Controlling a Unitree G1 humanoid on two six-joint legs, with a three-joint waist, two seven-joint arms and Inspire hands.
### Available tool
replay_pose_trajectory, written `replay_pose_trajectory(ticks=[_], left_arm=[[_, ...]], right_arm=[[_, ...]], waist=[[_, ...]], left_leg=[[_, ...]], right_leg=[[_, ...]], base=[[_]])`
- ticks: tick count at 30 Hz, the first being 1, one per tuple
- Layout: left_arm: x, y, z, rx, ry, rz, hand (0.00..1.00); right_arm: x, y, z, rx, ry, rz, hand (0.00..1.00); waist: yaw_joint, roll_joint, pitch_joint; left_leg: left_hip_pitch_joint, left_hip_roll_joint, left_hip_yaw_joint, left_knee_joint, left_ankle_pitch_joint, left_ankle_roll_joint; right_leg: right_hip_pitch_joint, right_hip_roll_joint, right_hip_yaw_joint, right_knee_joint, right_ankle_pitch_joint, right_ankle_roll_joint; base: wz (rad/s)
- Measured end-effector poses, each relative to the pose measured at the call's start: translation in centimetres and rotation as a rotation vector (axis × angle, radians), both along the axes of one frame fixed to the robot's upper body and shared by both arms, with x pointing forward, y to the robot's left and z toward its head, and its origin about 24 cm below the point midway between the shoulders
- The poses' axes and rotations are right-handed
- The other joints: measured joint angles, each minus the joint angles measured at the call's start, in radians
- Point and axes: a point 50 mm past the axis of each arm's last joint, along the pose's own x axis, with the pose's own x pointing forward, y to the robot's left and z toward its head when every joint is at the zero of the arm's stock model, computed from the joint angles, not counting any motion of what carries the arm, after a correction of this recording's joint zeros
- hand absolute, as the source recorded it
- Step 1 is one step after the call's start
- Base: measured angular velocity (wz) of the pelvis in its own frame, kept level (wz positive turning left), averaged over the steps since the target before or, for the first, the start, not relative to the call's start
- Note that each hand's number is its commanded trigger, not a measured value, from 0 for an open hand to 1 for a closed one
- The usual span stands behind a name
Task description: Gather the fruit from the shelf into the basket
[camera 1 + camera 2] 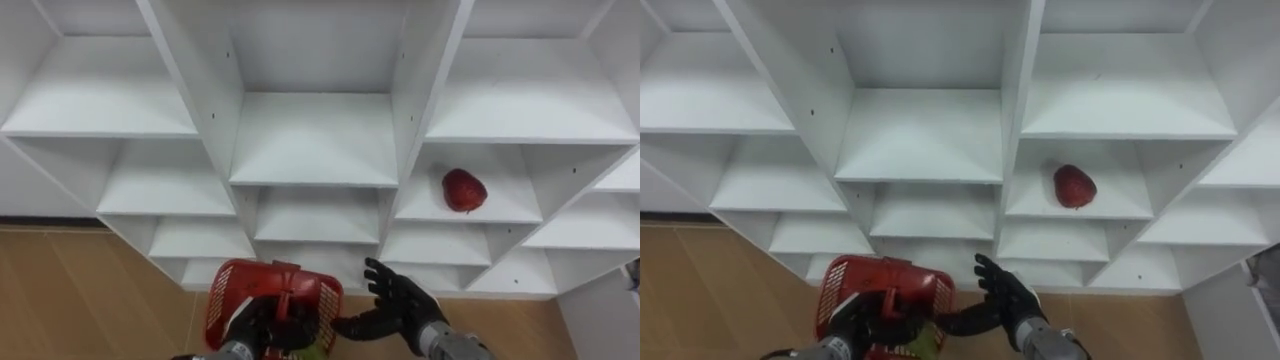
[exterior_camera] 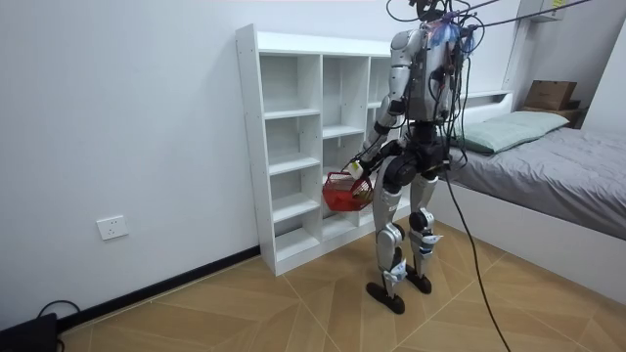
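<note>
The left hand (image 1: 262,325) grips the red basket (image 1: 232,292) by its handle. The right hand (image 1: 402,306), fingers spread, hangs below the red fruit (image 1: 464,190) on the right shelf (image 1: 512,196); it should rise and close gently round the fruit.

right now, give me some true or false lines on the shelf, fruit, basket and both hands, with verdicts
1. The fruit lies in the right column of the shelf. True.
2. The left hand grips the basket by its handle. True.
3. The right hand is shut on the fruit. False: it is open and holds nothing, lower than the fruit and beside the basket.
4. The basket is blue. False: it is red.
5. The basket stands on a shelf board. False: the left hand holds it in front of the shelf.
</note>
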Motion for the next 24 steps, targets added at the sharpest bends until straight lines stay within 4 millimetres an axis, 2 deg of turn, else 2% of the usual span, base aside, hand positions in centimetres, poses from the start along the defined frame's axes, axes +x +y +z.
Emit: replay_pose_trajectory(ticks=[2,5,11,19,24], left_arm=[[-0.2,0.1,0.0,-0.014,0.006,0.020,1.00],[-0.7,0.3,-0.1,-0.022,0.008,0.043,1.00],[-0.9,0.8,0.0,-0.006,-0.003,0.062,1.00],[-1.8,1.8,0.2,-0.011,-0.019,0.129,1.00],[-2.4,2.4,0.2,-0.057,-0.007,0.238,1.00]], right_arm=[[-0.1,0.0,0.2,0.005,-0.016,0.000,0.00],[0.0,0.1,0.7,0.019,-0.044,-0.006,0.00],[0.6,0.6,2.9,0.017,-0.176,-0.010,0.00],[1.0,-0.3,4.8,-0.072,-0.298,-0.046,0.00],[1.8,-1.1,5.9,-0.134,-0.373,-0.086,0.00]], waist=[[0.000,-0.001,-0.0009],[-0.007,-0.006,0.0022],[-0.022,-0.015,0.0063],[-0.021,-0.017,0.0090],[-0.028,-0.011,0.0123]], left_leg=[[0.014,0.000,0.005,-0.012,0.000,0.000],[0.040,0.001,0.015,-0.022,0.000,0.000],[0.068,0.000,0.024,-0.048,0.000,0.000],[0.118,0.010,0.059,-0.071,-0.001,-0.001],[0.140,0.016,0.076,-0.071,-0.010,-0.007]], right_leg=[[0.008,0.001,0.004,-0.005,0.000,0.000],[0.023,0.002,0.010,-0.008,0.000,0.000],[0.038,0.007,0.028,-0.030,0.002,0.005],[0.071,0.013,0.068,-0.030,0.003,0.006],[0.088,0.022,0.079,-0.038,0.003,0.004]], base=[[-0.09],[-0.11],[-0.08],[-0.16],[-0.08]])
